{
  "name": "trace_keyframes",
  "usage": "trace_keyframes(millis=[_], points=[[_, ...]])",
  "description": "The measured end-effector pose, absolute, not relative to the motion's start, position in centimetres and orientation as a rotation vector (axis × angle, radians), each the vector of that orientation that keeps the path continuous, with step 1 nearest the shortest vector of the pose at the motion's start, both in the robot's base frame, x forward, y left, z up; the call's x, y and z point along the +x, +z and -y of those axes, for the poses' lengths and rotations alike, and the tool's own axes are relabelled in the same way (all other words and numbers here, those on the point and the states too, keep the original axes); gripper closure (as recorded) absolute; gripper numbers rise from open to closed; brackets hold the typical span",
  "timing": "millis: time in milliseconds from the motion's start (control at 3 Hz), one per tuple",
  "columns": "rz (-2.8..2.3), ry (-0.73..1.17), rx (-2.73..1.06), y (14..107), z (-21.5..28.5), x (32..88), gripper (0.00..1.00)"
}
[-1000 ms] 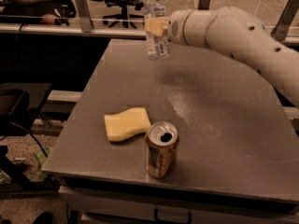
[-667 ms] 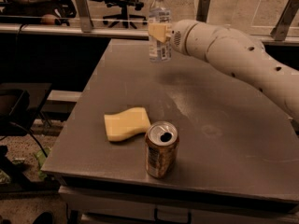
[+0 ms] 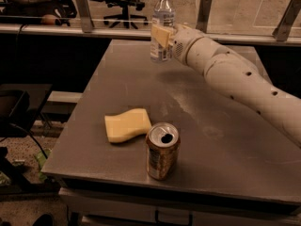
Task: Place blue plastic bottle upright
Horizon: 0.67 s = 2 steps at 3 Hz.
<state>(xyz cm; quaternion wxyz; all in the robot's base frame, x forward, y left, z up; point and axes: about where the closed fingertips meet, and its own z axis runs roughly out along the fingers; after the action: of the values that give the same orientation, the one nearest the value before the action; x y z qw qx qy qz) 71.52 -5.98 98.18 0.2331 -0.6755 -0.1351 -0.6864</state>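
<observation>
Grey table (image 3: 225, 140), office chairs beyond: we hold the blue plastic bottle (image 3: 162, 18) upright over its far edge.
Since a moment ago it has edged slightly right; our gripper (image 3: 164, 35) clamps its label, the far finger hidden, and we cannot tell whether the base touches the tabletop.

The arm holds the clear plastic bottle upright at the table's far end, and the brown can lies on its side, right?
No: the camera view shows the brown metal drink can standing upright. The rest holds: the gripper, at the far end of the grey table, has jaws shut on the upright clear plastic bottle.
</observation>
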Motion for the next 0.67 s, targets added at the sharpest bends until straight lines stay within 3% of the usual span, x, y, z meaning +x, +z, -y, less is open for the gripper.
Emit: trace_keyframes(millis=[667], points=[[0.391,-1.921,-1.796,96.55,5.82,70.94,1.0]])
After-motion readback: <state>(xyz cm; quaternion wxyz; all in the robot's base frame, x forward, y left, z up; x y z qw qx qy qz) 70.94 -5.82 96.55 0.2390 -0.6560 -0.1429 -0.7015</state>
